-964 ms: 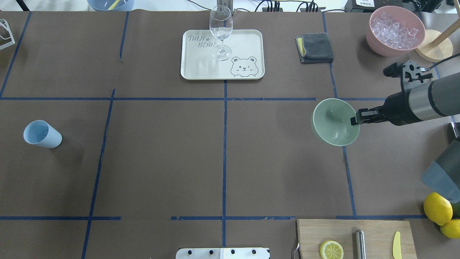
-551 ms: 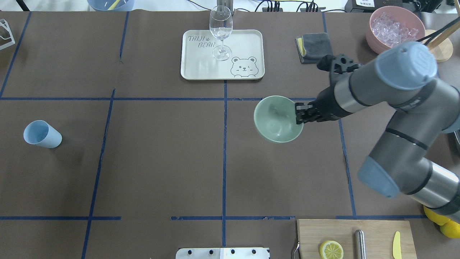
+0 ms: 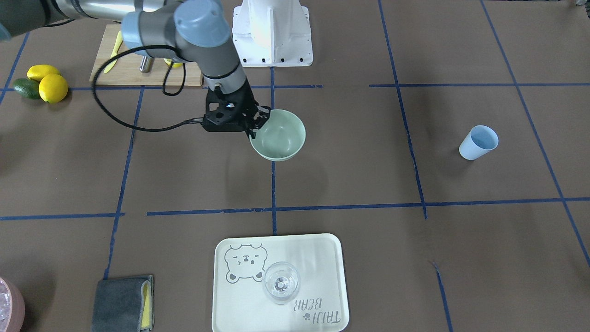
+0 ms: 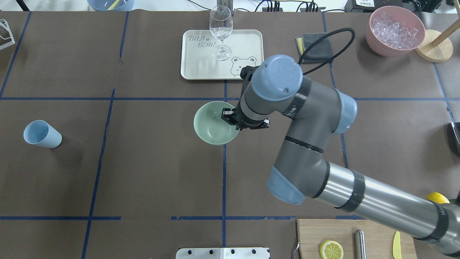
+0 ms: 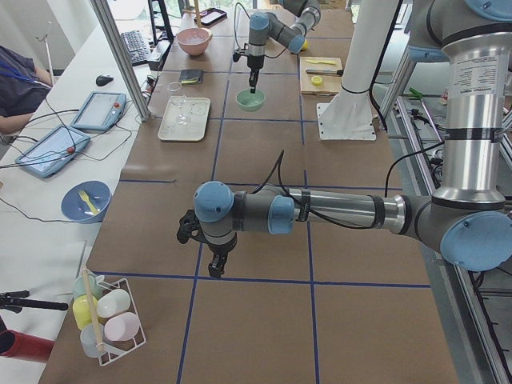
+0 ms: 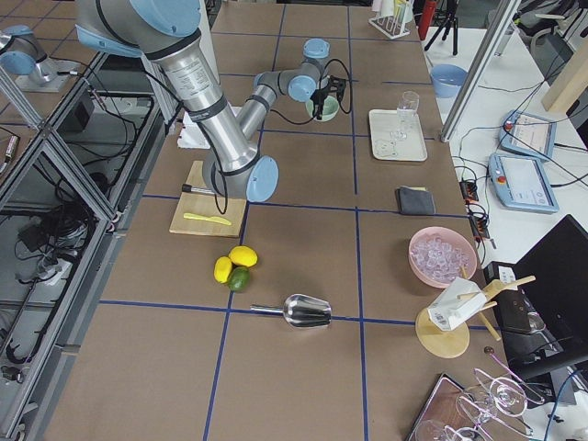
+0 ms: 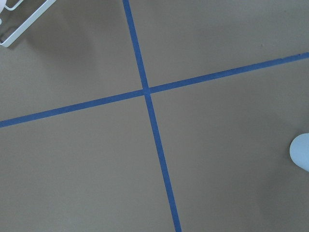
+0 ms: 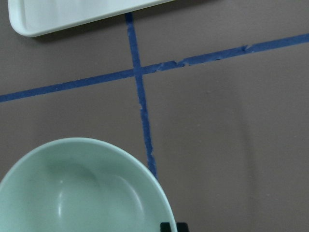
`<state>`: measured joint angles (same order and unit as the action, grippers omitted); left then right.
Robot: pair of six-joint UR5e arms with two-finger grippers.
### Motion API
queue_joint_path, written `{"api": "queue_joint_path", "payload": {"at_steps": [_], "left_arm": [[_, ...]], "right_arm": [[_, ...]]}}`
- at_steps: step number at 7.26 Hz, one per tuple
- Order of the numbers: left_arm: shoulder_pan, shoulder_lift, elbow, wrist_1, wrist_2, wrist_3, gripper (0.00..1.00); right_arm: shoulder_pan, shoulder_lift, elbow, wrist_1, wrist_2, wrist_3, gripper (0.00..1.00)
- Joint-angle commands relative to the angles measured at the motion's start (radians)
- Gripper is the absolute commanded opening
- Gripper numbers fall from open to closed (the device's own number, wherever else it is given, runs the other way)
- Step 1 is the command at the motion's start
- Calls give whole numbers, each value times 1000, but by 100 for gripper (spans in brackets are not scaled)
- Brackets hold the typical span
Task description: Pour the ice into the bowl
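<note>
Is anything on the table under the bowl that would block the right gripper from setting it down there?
Nothing visible does. The right gripper holds the bowl by its rim over bare table, with only tape lines beneath. The tray with the glass sits apart, farther from the robot.

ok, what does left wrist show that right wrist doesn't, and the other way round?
Left wrist only: a corner of a white wire rack at top left, and a sliver of a pale blue object at the right edge, likely the cup.
Right wrist only: the bowl, no ice in it, with the right gripper tips at its rim, and a corner of the tray.
Both: the brown table cover with a blue tape crossing.
</note>
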<state>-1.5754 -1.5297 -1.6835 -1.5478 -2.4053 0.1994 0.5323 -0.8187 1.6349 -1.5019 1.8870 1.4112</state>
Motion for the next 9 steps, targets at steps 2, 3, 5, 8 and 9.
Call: {"api": "queue_joint_path", "payload": {"at_steps": [2,3,5,8,9], "left_arm": [[0,-1,1,0,0,0,100],[0,-1,4,0,0,0,100],[0,0,5,0,0,0,100],[0,2,8,0,0,2,100],[0,2,10,0,0,2,100]], "right_arm": [[-74,87,-170,78,-69,70,0],[-77,88,-181,80,-71,69,0],[-77,81,-182,81,-69,69,0],[-80,76,-178,94,-150,60,100],[-74,75,-168,92,-158,51,100]]}}
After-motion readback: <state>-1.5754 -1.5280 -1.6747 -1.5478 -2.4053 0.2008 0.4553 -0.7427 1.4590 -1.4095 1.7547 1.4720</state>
